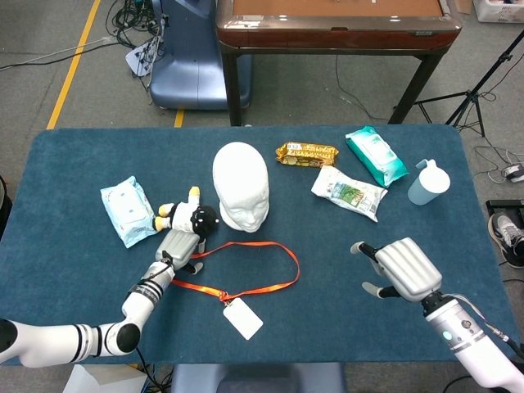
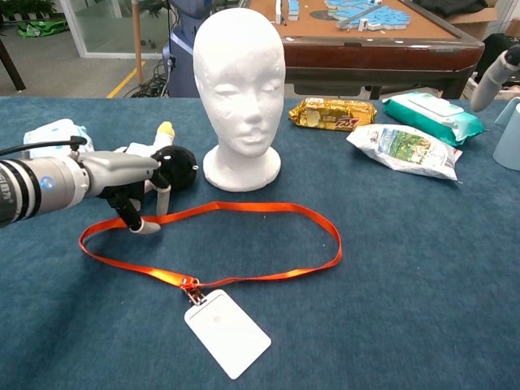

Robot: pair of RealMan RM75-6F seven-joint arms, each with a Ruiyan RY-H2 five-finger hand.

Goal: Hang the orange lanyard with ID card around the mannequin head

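The white mannequin head (image 1: 241, 187) (image 2: 241, 89) stands upright mid-table. In front of it the orange lanyard (image 1: 282, 246) (image 2: 268, 210) lies flat in a loop, and its white ID card (image 1: 243, 318) (image 2: 227, 331) rests near the front edge. My left hand (image 1: 178, 248) (image 2: 130, 175) is over the loop's left end with its fingers pointing down. One of its fingertips (image 2: 150, 227) touches the strap, which stays on the cloth. My right hand (image 1: 401, 268) hovers at the near right with fingers spread, holding nothing, far from the lanyard.
A black and white plush toy (image 1: 188, 217) (image 2: 166, 161) lies just behind my left hand, with a blue wipes pack (image 1: 127, 211) further left. At the back right are a gold snack packet (image 1: 307, 153), a white bag (image 1: 348, 192), a green wipes pack (image 1: 375, 154) and a pale blue cup (image 1: 426, 182).
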